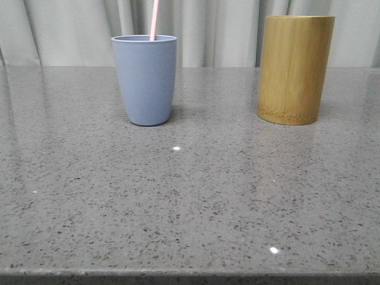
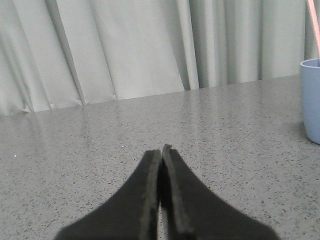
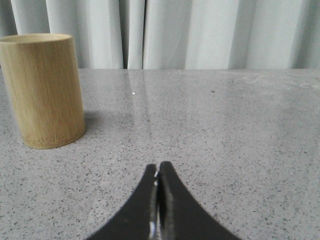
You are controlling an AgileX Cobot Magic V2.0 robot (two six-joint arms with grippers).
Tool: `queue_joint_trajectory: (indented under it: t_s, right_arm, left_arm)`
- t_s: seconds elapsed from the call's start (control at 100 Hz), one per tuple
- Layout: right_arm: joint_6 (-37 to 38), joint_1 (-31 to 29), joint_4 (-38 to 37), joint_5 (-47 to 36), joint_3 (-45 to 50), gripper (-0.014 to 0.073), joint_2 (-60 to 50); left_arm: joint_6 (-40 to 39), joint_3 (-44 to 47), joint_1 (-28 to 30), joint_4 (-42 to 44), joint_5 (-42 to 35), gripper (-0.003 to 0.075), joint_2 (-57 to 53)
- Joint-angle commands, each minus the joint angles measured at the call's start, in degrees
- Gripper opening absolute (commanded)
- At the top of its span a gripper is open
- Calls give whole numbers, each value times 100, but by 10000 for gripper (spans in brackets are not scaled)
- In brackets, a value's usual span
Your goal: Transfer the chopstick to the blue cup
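Observation:
The blue cup [image 1: 145, 80] stands on the grey speckled table at the back left of the front view. A pale pink chopstick [image 1: 154, 19] stands in it and rises past the top of the frame. The cup's edge [image 2: 311, 100] and the chopstick [image 2: 314, 27] also show in the left wrist view. My left gripper [image 2: 161, 150] is shut and empty, low over the table, well away from the cup. My right gripper [image 3: 158, 166] is shut and empty, low over the table. Neither gripper shows in the front view.
A tall tan bamboo holder [image 1: 295, 69] stands at the back right; it also shows in the right wrist view [image 3: 44, 90]. Pale curtains hang behind the table. The table's front edge [image 1: 190, 275] runs along the bottom of the front view.

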Motion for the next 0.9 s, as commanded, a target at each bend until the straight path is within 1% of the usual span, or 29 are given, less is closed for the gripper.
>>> queue_joint_trajectory:
  t_s: [0.0, 0.24, 0.89]
  right_arm:
    - [-38, -31, 19, -614, -56, -67, -105]
    - [-38, -31, 19, -769, 26, -67, -105]
    - [-38, -31, 19, -774, 26, -67, -105]
  left_arm:
    - [-47, 55, 23, -6, -475, -19, -190]
    - [-47, 55, 23, -6, -475, -19, -190]
    - [-47, 55, 23, -6, -475, -19, -190]
